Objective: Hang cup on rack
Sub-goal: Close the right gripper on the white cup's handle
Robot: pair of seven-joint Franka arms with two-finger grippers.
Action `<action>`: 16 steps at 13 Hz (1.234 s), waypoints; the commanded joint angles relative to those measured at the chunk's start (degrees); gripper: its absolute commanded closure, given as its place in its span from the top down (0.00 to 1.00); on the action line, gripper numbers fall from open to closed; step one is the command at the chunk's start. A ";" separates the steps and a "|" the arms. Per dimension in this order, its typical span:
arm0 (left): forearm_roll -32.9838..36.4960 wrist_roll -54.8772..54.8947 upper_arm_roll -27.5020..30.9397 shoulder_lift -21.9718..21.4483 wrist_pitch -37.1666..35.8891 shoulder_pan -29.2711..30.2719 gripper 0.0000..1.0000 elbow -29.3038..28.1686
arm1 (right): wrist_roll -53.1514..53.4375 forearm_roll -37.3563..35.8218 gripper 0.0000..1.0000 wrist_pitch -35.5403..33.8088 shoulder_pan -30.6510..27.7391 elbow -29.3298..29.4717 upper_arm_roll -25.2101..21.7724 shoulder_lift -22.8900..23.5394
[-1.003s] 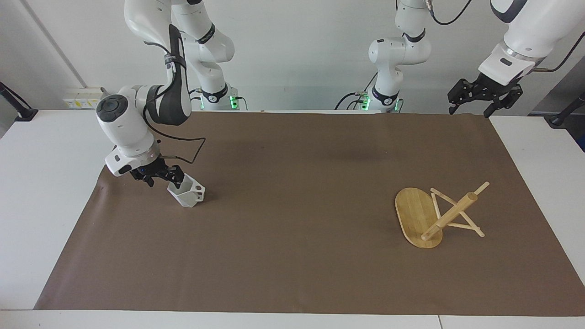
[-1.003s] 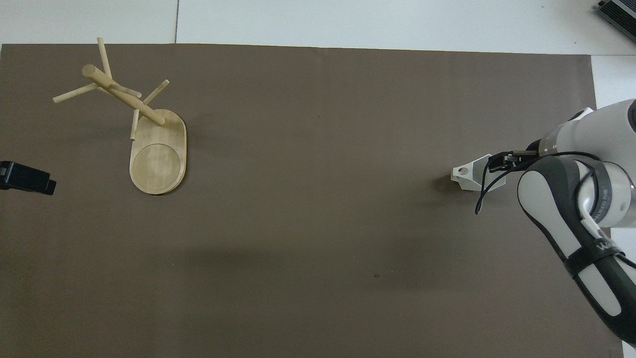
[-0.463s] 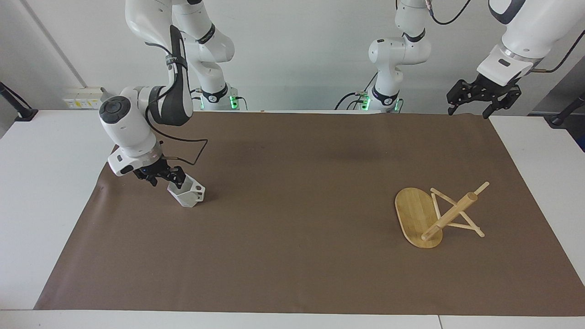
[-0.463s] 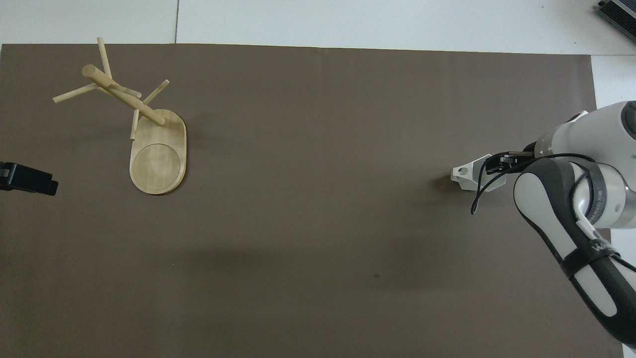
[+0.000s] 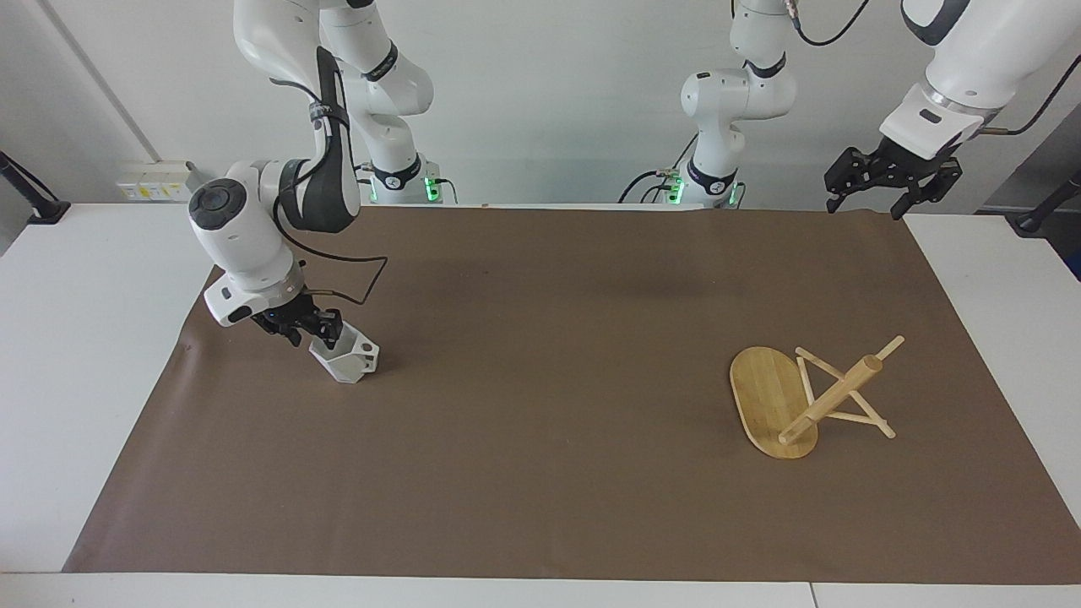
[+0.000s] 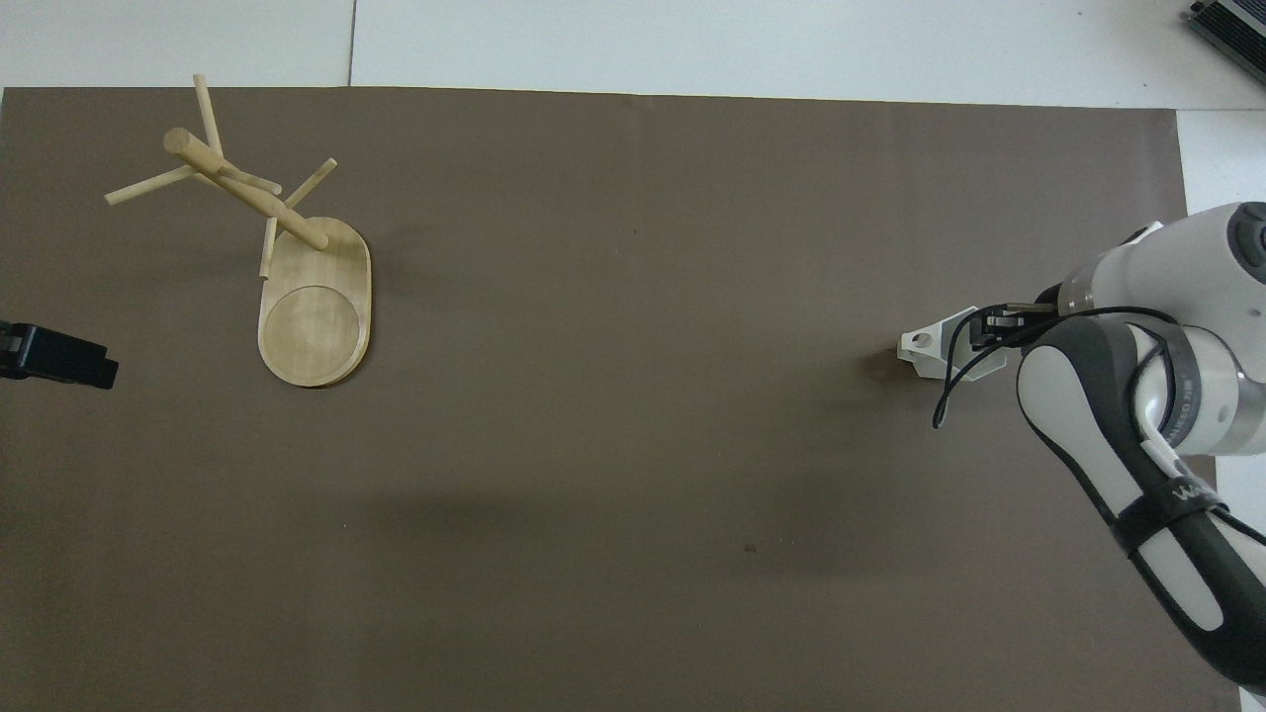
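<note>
The white faceted cup (image 5: 348, 361) rests on the brown mat toward the right arm's end of the table, tilted, with its handle pointing toward the table's middle; it also shows in the overhead view (image 6: 935, 348). My right gripper (image 5: 321, 331) is at the cup's rim, closing on the rim wall. It also shows in the overhead view (image 6: 992, 327). The bamboo rack (image 5: 773, 397) sits toward the left arm's end, its base flat on the mat and its post (image 5: 832, 399) slanting, with thin pegs. My left gripper (image 5: 891, 181) hangs open and empty, high over the mat's corner, and waits.
The brown mat (image 5: 549, 380) covers most of the white table (image 5: 76, 338). The rack also shows in the overhead view (image 6: 315, 316). The left gripper shows at the overhead view's edge (image 6: 54, 356). Both arm bases stand at the robots' edge.
My right arm's wrist has barely moved while its fingers stay at the cup's rim. The cup has not moved. The left gripper stayed about where it was.
</note>
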 commanded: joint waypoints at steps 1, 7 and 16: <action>0.21 -0.79 0.46 -1.70 1.66 -0.65 1.00 -2.13 | 0.86 0.68 0.37 1.23 -1.03 -0.97 0.88 -0.51; 0.21 -0.88 0.38 -1.70 1.75 -0.74 1.00 -2.13 | 0.77 0.68 0.05 1.32 -1.03 -0.62 0.97 -0.42; 0.21 -0.88 0.38 -2.05 2.10 -0.74 1.00 -3.01 | 0.42 5.57 0.00 -0.43 -1.03 2.18 1.93 -0.16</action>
